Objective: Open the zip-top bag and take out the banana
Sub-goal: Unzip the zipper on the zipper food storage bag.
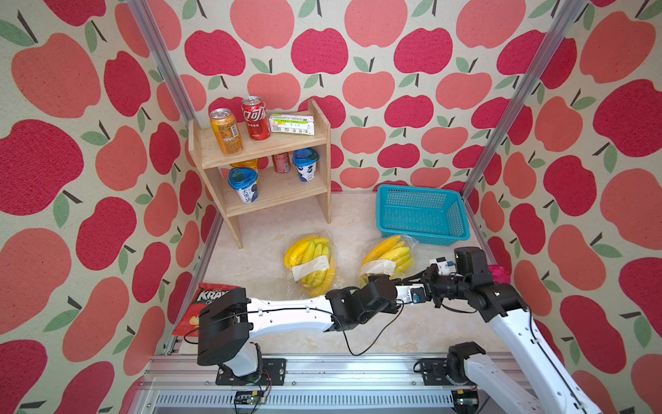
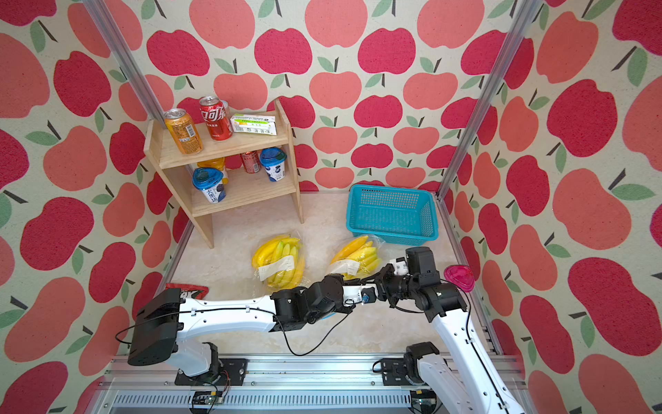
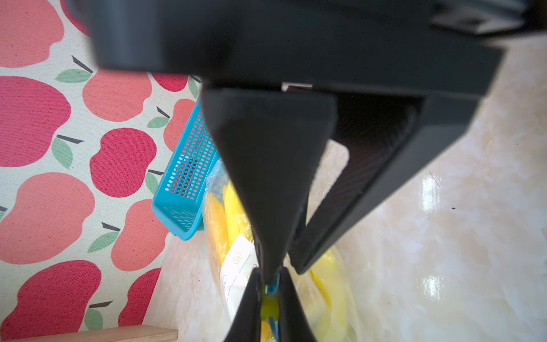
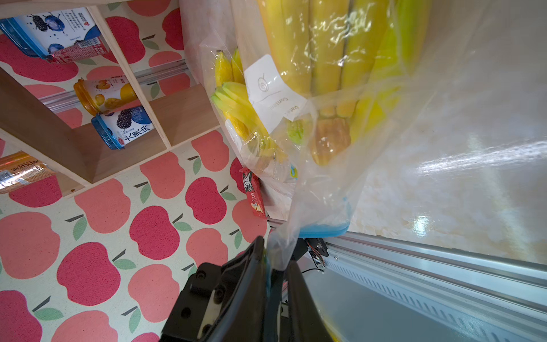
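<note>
I found left fingers pinching the zip-top bag (image 4: 325, 183) at its near mouth, right fingers part open around it; film judged limp, slippery, banana (image 4: 325, 59) heavy.

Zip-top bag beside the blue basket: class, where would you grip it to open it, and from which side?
I'd grip the loose film lips at the blue zip strip, the zip-top bag's end nearest the robot, approaching from the robot's side. The bananas fill the far end, stalks pointing at the zip, so only this end is flat, empty and pinchable.
</note>
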### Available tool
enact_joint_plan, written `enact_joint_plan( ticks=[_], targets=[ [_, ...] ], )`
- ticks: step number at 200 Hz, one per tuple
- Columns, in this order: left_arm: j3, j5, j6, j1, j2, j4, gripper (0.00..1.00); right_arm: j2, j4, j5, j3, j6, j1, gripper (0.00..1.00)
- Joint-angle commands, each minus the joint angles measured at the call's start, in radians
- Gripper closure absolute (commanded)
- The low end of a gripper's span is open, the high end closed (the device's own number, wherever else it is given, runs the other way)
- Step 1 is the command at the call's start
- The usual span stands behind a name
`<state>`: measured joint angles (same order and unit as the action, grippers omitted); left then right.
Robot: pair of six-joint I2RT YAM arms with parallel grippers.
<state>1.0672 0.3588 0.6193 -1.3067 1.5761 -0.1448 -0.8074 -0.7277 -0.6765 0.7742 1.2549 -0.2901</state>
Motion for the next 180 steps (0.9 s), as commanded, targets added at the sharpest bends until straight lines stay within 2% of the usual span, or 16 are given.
enact_joint_plan(
  ticks=[1,66,100,138,180],
  targets=[
    [0.015,0.007,-0.001,0.002,-0.026,-0.023,1.0,-0.006,-0.056,-0.018,0.007,-0.045,0.013,0.85],
    [0.016,-0.012,-0.013,0.002,-0.022,-0.02,1.0,0.013,-0.014,-0.001,-0.004,-0.022,0.046,0.85],
    [0.017,-0.019,-0.024,0.0,-0.019,-0.017,0.99,0.005,0.062,-0.015,-0.032,0.033,0.046,0.92],
    [0.025,-0.015,-0.024,0.0,-0.009,-0.028,0.99,0.022,0.007,-0.005,-0.018,0.015,0.047,0.88],
    [0.037,-0.026,-0.026,0.0,0.0,-0.029,0.99,0.024,0.069,-0.012,-0.049,0.043,0.046,0.83]
  ],
)
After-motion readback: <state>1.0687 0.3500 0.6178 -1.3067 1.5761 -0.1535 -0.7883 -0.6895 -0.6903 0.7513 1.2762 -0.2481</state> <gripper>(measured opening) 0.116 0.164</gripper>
